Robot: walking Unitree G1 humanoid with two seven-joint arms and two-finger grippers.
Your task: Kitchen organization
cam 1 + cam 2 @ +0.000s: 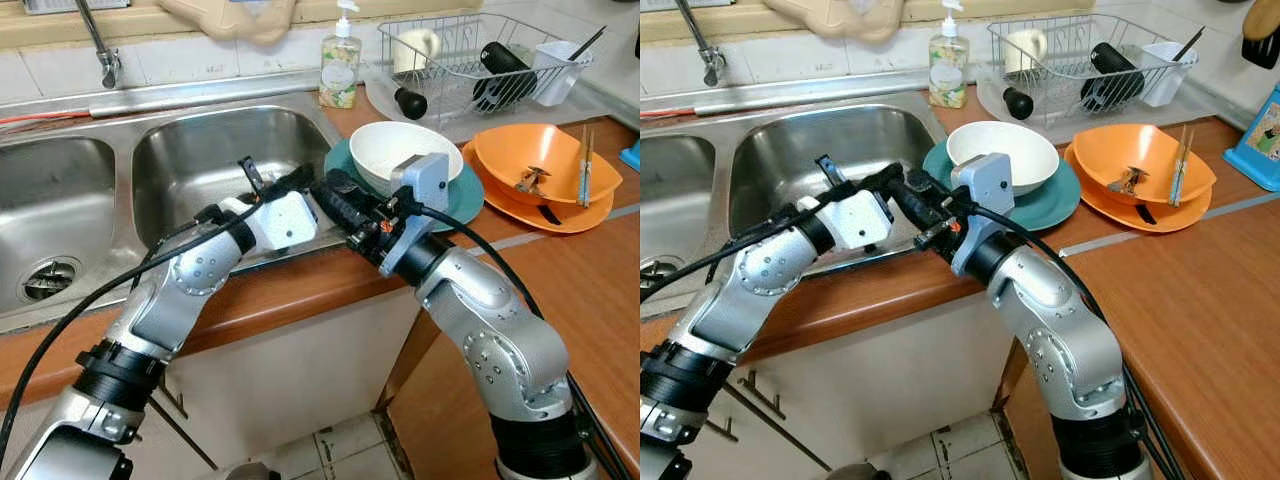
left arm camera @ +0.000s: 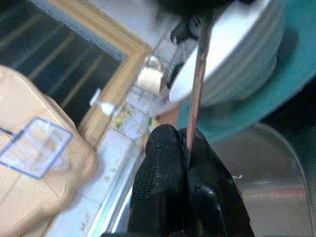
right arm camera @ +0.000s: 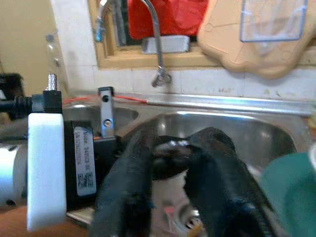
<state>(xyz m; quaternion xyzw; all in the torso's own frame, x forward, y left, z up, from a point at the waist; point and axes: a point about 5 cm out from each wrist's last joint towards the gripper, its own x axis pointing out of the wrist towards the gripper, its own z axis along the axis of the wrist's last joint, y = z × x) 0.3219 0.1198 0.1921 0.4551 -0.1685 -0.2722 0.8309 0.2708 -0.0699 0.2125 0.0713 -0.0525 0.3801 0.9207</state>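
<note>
My left gripper (image 2: 185, 136) is shut on a thin brown stick (image 2: 197, 74) that looks like a chopstick. The stick's far end runs into the black fingers of my right gripper (image 3: 170, 143), which are still apart. The two grippers meet tip to tip over the sink's right rim, left gripper (image 1: 300, 183) facing right gripper (image 1: 328, 190). Just behind them a white bowl (image 1: 400, 150) sits on a teal plate (image 1: 465, 200).
Stacked orange bowls (image 1: 545, 165) holding chopsticks (image 1: 585, 165) and a utensil sit to the right. A dish rack (image 1: 480, 50) with a cup and bottle stands behind, beside a soap bottle (image 1: 341, 65). The steel double sink (image 1: 215, 150) and faucet (image 1: 100, 45) lie left; wooden counter (image 1: 590, 290) right.
</note>
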